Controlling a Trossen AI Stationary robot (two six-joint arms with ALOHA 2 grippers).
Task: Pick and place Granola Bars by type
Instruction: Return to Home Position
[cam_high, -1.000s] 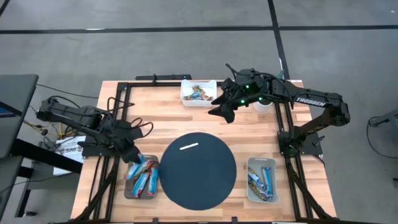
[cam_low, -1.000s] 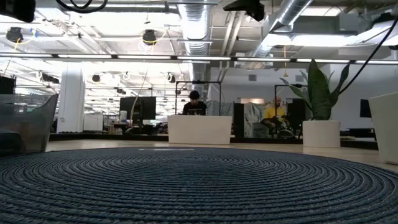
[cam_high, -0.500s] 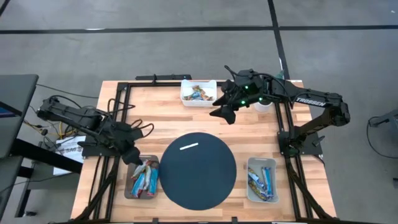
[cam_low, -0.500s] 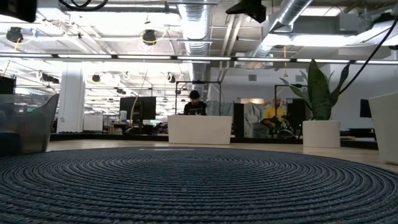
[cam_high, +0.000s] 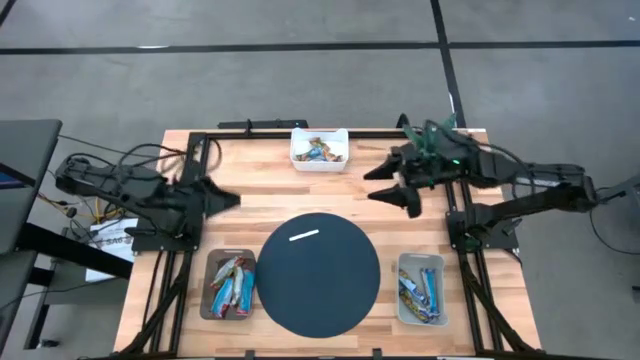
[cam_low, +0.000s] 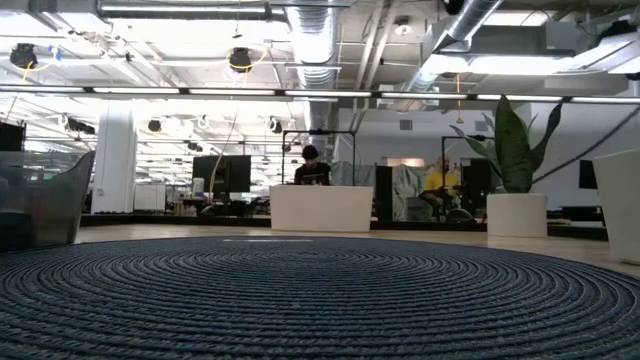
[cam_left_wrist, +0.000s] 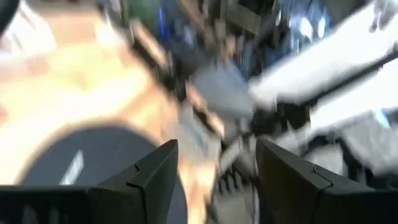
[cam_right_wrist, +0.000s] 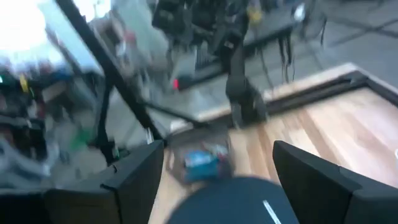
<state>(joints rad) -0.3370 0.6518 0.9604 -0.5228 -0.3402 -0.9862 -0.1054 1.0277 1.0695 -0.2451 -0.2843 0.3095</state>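
Observation:
Granola bars lie in three bins: a white one (cam_high: 318, 149) at the far edge, a grey one (cam_high: 228, 285) near left with blue and tan bars, and one (cam_high: 421, 290) near right. My left gripper (cam_high: 228, 197) hangs open over the bare wood on the far side of the grey bin; its fingers (cam_left_wrist: 155, 174) hold nothing. My right gripper (cam_high: 385, 188) is open too, up in the air to the right of the white bin. The right wrist view shows the grey bin (cam_right_wrist: 202, 160) far off. Neither gripper is in the low view.
A dark round woven mat (cam_high: 318, 272) with a short white strip (cam_high: 304, 235) lies at the near middle, between the two near bins. A black frame (cam_high: 190, 160) runs around the table. A plant in a white pot (cam_high: 424, 168) stands under the right arm.
My left gripper has left the spot over the grey bin and drawn back toward the far edge, rising as it went. My right gripper has swung away from the white bin toward the table's right edge. The bars in the bins lie still.

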